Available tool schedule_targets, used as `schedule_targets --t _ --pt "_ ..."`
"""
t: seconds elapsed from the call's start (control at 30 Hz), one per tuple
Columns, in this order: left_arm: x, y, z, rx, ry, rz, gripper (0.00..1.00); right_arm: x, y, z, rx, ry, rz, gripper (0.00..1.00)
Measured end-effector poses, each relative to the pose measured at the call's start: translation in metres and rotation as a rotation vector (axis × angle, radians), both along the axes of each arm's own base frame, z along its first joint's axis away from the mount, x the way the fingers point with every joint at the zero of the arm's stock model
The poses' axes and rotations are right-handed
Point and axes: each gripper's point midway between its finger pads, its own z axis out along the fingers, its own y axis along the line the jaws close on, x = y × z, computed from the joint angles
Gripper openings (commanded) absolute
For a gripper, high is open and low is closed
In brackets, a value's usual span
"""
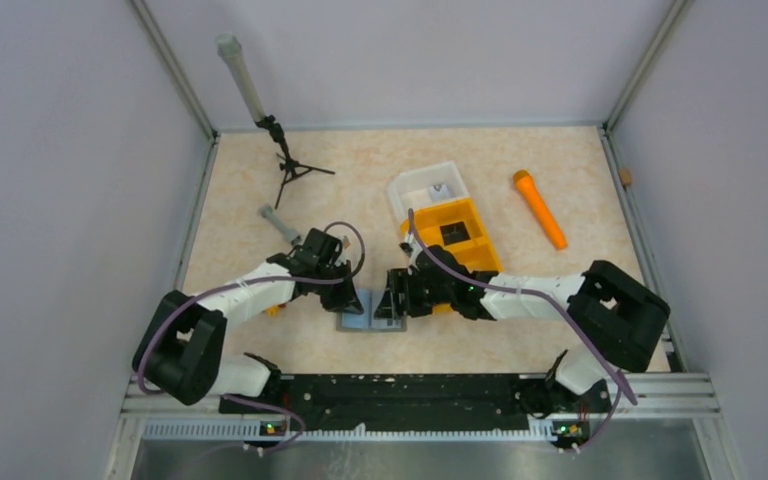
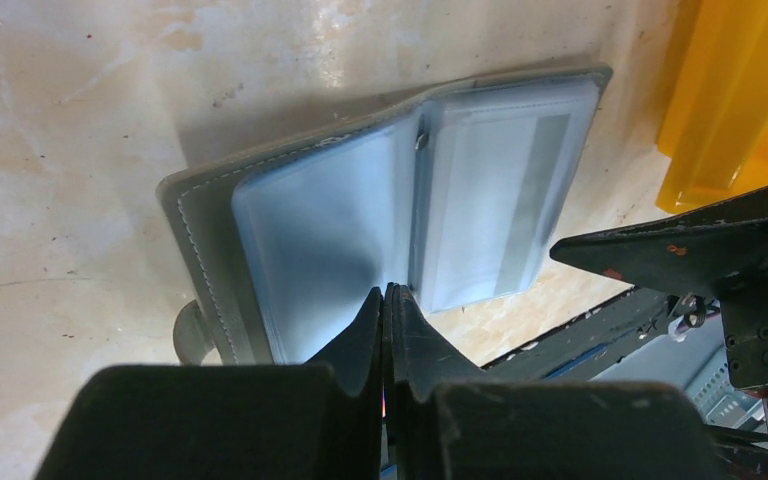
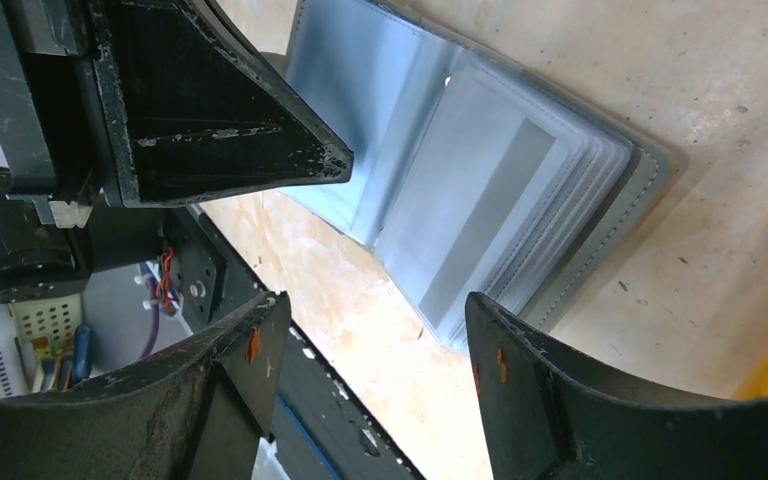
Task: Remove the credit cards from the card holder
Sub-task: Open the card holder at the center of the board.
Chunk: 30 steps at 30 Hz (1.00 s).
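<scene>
Your left gripper [image 2: 387, 295] is pressed together at the near edge of the open card holder [image 2: 400, 200] on the table [image 2: 60, 150] (pinning it or not, unclear), right gripper [image 3: 375, 305] spread over it, so tugging a credit card [image 3: 480, 220] may drag the holder.

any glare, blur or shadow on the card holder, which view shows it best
Left wrist: card holder sharp, soft sheen on its glossy inside, shadow on the table beyond it, left gripper a dark mass up close; right wrist: clearest on the card holder, mild glare only; top external: even light, but the card holder is tiny and partly hidden.
</scene>
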Motion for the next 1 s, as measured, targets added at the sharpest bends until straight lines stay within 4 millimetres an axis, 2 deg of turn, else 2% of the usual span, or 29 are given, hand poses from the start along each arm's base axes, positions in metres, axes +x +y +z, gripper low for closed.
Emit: schedule_targets --t 0.47,1.0 --pt "-0.002 0.002 -0.014 0.027 0.035 0.003 0.00 0.000 0.004 -0.009 0.000 0.021 -0.003 0.67" --pt "-0.002 0.002 -0.015 0.028 0.037 0.003 0.00 0.001 0.003 -0.010 -0.003 0.023 -0.013 0.68"
